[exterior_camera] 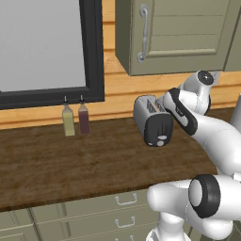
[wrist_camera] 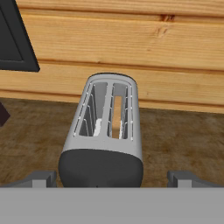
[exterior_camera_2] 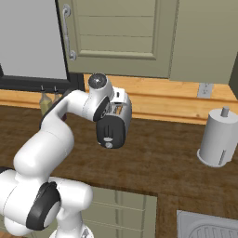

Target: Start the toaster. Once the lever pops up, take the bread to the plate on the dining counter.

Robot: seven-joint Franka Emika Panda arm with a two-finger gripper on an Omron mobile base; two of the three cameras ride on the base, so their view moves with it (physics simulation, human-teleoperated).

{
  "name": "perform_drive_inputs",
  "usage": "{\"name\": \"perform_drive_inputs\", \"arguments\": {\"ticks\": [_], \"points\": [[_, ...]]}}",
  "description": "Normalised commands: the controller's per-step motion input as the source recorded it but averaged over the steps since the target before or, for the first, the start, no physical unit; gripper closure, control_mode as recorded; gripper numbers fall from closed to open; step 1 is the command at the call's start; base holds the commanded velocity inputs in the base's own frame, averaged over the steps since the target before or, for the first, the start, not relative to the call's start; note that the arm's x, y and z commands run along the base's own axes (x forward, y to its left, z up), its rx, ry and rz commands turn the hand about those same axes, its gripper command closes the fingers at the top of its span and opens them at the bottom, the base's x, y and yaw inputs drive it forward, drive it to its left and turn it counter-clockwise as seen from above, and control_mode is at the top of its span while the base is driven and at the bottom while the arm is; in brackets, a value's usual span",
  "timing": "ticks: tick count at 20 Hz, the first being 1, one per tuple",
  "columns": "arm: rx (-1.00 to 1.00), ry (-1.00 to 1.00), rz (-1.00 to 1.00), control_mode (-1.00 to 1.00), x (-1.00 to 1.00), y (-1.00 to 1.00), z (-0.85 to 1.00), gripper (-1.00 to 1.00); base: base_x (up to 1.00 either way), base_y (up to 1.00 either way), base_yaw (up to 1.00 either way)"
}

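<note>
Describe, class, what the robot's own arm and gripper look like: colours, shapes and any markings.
The arm is built of smooth, rounded, glossy white segments with black bands and black round caps at the joints. No cables or lettering can be made out. The gripper has two small, blocky, dark grey fingertips, seen in the hand view.

A dark wood-grain table (exterior_camera: 56, 160) runs along a pale plank wall (exterior_camera: 117, 89), with grey-green drawers (exterior_camera: 94, 207) below it. Two small bottles stand side by side at the wall, one yellowish (exterior_camera: 68, 121), one dark red (exterior_camera: 84, 118). Above them hangs a black-framed window (exterior_camera: 47, 47). A grey-green wall cabinet (exterior_camera_2: 116, 32) carries a metal handle (exterior_camera_2: 68, 32). A paper towel roll (exterior_camera_2: 218, 137) stands upright near a sink corner (exterior_camera_2: 209, 225).
</note>
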Motion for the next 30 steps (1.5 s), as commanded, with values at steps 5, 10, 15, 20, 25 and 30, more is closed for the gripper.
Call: {"name": "perform_drive_inputs", "arguments": {"ticks": [5,10,15,20,25,30], "points": [[0.0,0.0,0.0,-1.0,0.0,0.0,0.0,-1.0,0.0,0.0,0.0],[0.0,0.0,0.0,-1.0,0.0,0.0,0.0,-1.0,0.0,0.0,0.0],[0.0,0.0,0.0,-1.0,0.0,0.0,0.0,-1.0,0.0,0.0,0.0],[0.0,0.0,0.0,-1.0,0.0,0.0,0.0,-1.0,0.0,0.0,0.0],[0.0,0.0,0.0,-1.0,0.0,0.0,0.0,-1.0,0.0,0.0,0.0],[0.0,0.0,0.0,-1.0,0.0,0.0,0.0,-1.0,0.0,0.0,0.0]]}}
